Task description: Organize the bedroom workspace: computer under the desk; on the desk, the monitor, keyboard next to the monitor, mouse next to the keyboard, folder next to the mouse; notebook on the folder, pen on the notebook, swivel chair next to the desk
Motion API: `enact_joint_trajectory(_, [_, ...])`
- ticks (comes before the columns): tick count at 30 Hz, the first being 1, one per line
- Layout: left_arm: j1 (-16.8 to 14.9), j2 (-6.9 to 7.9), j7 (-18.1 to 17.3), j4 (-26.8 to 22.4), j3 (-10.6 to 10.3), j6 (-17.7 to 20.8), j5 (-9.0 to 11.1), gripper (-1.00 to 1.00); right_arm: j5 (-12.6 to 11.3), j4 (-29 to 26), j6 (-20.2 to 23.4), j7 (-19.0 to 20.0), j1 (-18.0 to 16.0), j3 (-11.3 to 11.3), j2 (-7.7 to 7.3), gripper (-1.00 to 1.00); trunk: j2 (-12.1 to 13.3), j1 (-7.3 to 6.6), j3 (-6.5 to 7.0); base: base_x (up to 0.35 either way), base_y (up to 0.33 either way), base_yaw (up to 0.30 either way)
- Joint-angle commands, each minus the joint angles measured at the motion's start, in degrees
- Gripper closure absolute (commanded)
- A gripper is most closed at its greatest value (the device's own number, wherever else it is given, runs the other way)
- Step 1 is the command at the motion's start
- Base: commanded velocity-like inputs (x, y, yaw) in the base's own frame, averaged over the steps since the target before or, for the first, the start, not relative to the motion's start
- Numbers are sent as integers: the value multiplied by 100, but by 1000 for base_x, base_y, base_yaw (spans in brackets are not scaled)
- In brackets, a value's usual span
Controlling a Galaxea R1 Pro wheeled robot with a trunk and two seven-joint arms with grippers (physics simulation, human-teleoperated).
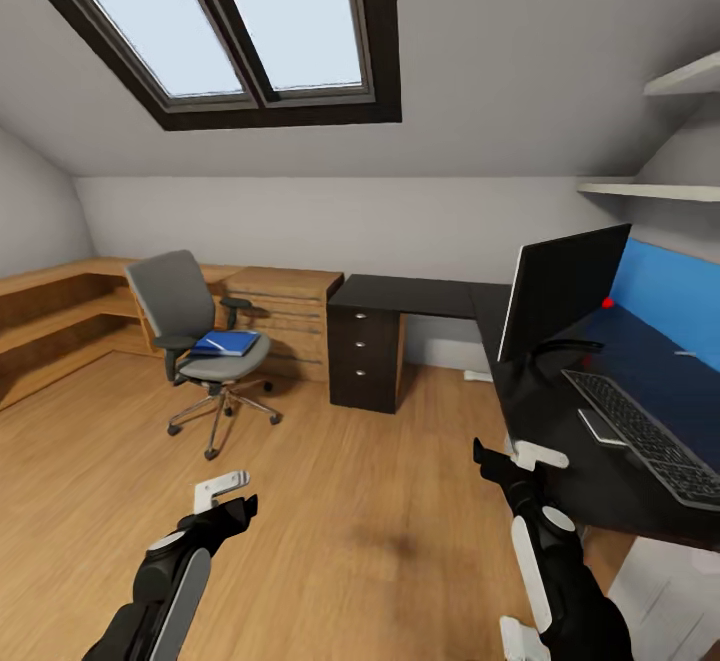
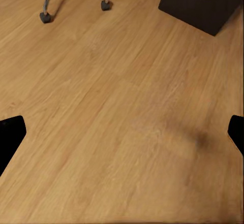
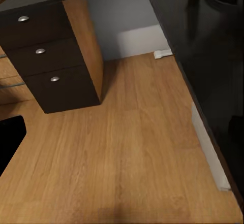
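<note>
Both jaws stand wide apart and hold nothing: left gripper (image 1: 228, 501) hangs over bare floor, right gripper (image 1: 520, 461) just beside the front edge of the desk (image 1: 420, 293). On the desk we see the monitor (image 1: 560, 286) and, beside it, the keyboard (image 1: 650, 433). The folder (image 1: 225, 343) lies on the swivel chair (image 1: 195, 336), well apart from the desk. Risk, as we judge it: the right arm clips the desk edge when the base turns toward the chair; the chair may roll when the folder is gripped.
</note>
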Motion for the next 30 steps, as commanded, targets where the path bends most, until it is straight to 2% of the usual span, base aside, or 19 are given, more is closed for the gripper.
enact_joint_trajectory(1, [-3, -2, 46, -11, 0, 21, 60, -100, -20, -5, 28, -16, -4, -2, 3, -100, -4, 0, -5, 0, -308, -217])
enact_joint_trajectory(14, [-3, -1, 31, -12, -12, 12, 56, -100, -20, 5, 55, -7, -3, 3, -11, -100, -4, 0, -1, 102, -287, -50])
enact_joint_trajectory(30, [-3, 2, 38, -20, -13, 12, 64, -100, -11, 102, 73, -7, -3, 114, -23, -100, -4, 0, -1, 48, -70, 0])
